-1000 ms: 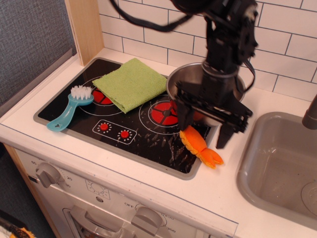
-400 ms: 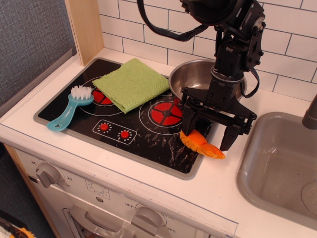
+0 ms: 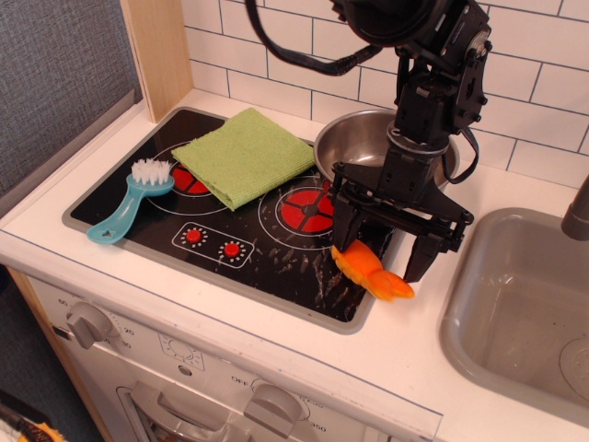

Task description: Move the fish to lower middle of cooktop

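Gripper (image 3: 385,249) fingers spread wide, gripping nothing. Fish (image 3: 368,270) lies tilted between and below them, head near left finger (image 3: 344,229), tail toward right finger, at cooktop (image 3: 248,247) right edge.

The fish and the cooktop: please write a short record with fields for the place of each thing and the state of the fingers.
fish: orange, at the right front corner of the cooktop, tail toward the rim
cooktop: black, lower middle part bare
gripper: above the fish, fingers spread either side
grasp: the fish is not held
brush: on the left of the cooktop
green cloth: on the back burner
pot: behind the gripper
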`<action>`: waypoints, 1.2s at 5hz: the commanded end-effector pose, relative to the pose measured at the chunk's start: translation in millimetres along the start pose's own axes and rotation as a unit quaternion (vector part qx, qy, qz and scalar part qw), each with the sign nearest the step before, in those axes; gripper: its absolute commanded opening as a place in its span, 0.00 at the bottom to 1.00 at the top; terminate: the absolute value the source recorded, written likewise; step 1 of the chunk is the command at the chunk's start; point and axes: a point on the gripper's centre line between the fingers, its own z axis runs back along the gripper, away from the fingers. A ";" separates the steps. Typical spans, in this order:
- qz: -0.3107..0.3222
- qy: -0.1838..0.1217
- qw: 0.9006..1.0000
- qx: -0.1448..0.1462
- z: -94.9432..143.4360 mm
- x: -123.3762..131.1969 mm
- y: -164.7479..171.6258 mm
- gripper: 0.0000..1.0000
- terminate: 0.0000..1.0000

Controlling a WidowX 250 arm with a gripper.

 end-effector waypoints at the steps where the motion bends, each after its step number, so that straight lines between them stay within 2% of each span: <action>1: 0.023 -0.070 0.997 0.000 48.4 -20.0 6.7 1.00 0.00; 2: 0.033 -0.035 0.999 0.019 25.4 -9.9 5.8 1.00 0.00; 3: 0.077 -0.009 0.996 0.039 2.5 -1.0 5.3 1.00 0.00; 5: 0.143 -0.014 0.989 0.034 -20.0 0.0 10.4 1.00 0.00; 6: 0.128 -0.014 0.991 0.040 -19.9 0.2 9.6 0.00 0.00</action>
